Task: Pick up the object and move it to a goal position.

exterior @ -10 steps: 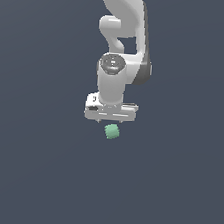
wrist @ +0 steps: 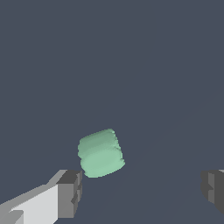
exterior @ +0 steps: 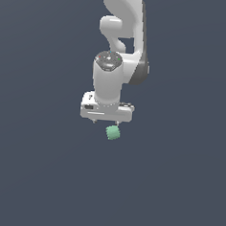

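The object, a small mint-green cube (exterior: 113,132), lies on the dark grey floor just below the white gripper (exterior: 106,121) in the exterior view. In the wrist view the cube (wrist: 101,152) sits ahead of the jaws, closer to one grey fingertip (wrist: 70,193) than to the other fingertip (wrist: 214,189). The gripper (wrist: 142,191) is open wide and holds nothing. It hovers over the cube without touching it. The fingers are mostly hidden under the hand in the exterior view.
The white arm (exterior: 122,34) rises behind the hand toward the top of the exterior view. A plain dark grey floor (exterior: 38,166) surrounds everything.
The hand has shifted a little to the left, and the cube stands where it was. Only a small movement shows.
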`<state>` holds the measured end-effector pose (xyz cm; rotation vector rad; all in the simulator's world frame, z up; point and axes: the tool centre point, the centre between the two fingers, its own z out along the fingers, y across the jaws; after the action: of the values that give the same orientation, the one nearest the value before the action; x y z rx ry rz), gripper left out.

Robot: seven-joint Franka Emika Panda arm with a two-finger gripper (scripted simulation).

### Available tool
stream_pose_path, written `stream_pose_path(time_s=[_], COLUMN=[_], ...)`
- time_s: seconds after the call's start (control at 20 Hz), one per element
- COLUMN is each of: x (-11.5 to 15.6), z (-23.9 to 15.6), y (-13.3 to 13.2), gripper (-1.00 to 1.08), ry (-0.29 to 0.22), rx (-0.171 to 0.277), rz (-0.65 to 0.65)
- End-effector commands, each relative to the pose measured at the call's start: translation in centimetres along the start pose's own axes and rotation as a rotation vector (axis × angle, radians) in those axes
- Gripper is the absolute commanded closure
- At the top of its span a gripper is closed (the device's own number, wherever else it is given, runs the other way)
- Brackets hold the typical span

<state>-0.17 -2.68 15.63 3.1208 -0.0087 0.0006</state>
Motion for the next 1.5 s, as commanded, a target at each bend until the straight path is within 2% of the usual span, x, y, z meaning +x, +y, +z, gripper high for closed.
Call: stream_pose_path(time_s=[0.0,0.4,1.05,1.45], x=[0.1,-0.1,-1.7,-2.1], z=[-0.2,0.7,5.4,6.4], y=[0.4,-0.2,-3.0,-3.6], gripper=[-0.92,-0.92,-0.92,-0.92], ry=[0.006,0.004,0.003,0.003], rx=[-0.006,-0.002,0.015,0.021], rz=[0.007,-0.037,-0.279,-0.335])
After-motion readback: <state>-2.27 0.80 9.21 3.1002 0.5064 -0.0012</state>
